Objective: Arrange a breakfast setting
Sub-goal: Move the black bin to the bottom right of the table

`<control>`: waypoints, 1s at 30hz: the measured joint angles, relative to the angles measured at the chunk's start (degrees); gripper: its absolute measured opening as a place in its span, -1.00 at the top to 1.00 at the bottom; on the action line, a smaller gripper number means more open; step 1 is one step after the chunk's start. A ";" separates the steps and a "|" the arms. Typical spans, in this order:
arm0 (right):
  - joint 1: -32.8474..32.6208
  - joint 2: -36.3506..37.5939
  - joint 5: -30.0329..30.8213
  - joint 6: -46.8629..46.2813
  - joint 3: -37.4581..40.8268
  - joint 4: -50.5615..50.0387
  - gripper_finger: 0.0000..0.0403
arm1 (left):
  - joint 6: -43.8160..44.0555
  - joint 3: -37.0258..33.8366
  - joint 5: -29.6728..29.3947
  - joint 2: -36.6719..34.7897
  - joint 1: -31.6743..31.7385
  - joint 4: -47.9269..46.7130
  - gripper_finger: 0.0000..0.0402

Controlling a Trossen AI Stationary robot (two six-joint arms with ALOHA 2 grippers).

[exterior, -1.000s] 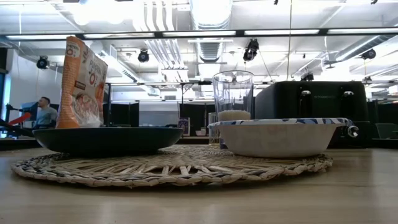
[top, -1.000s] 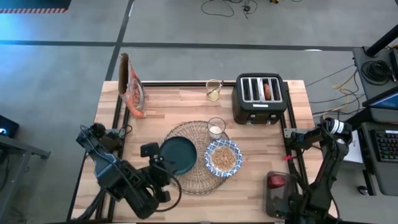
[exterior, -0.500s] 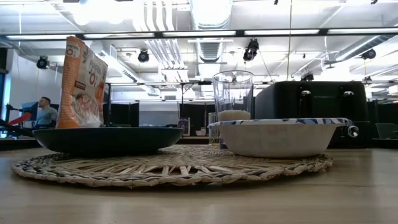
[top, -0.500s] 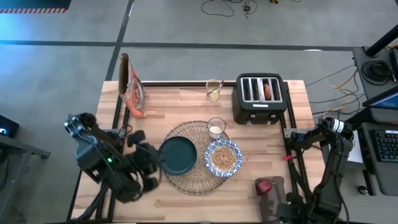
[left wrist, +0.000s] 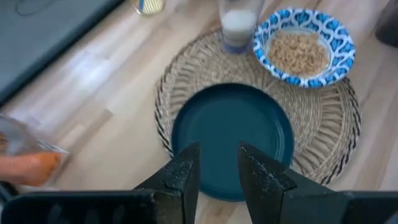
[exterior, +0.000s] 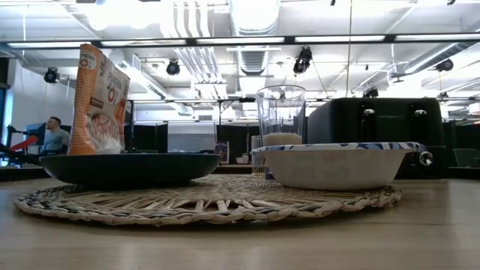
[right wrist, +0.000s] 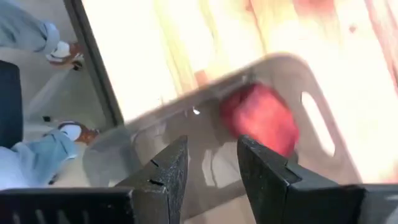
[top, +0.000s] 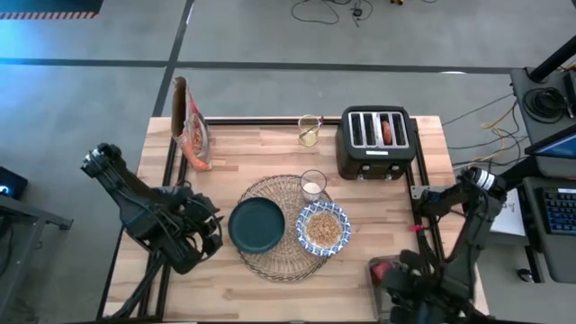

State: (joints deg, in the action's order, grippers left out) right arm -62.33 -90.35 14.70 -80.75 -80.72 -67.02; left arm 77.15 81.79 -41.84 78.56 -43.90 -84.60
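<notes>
Laid out as a setting on the round woven placemat [top: 284, 263]: dark teal plate [top: 256, 225] on its left part, blue-and-white bowl [top: 323, 228] of cereal on its right, touching or nearly touching the plate, small clear glass [top: 313, 185] at the far rim within reach of both. Hangs just beside the plate's left edge, left gripper [left wrist: 219, 152], jaws a little apart with nothing between them, probably clear of the finished placement. Hovers over a grey tray [right wrist: 155, 158] at the table's near right corner, right gripper [right wrist: 212, 146], jaws apart and empty, likely there to fetch something. Hard to identify the red rounded thing [right wrist: 258, 118] in that tray. No green-handled spoon visible anywhere; possibly hidden under the right arm.
</notes>
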 joint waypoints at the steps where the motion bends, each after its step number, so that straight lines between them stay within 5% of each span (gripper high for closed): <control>1: 1.16 0.00 -0.12 1.74 0.12 0.32 0.37 | 0.30 -2.19 0.57 -0.64 -0.14 1.88 0.56; 11: 14.39 -0.57 2.28 20.85 3.47 10.35 0.37 | 0.41 -16.61 -1.25 -4.11 -1.82 12.10 0.56; 18: 17.27 -0.61 -1.37 15.17 8.65 13.85 0.37 | 2.31 -21.35 -1.08 -4.04 -1.83 12.43 0.56; 30: 13.50 -0.37 -11.33 4.89 12.98 13.76 0.37 | 2.91 -18.94 -6.92 -3.97 -2.07 13.50 0.56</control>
State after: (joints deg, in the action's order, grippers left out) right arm -48.83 -90.72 3.37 -75.86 -67.73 -53.27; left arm 80.06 62.86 -48.76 74.59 -45.98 -71.09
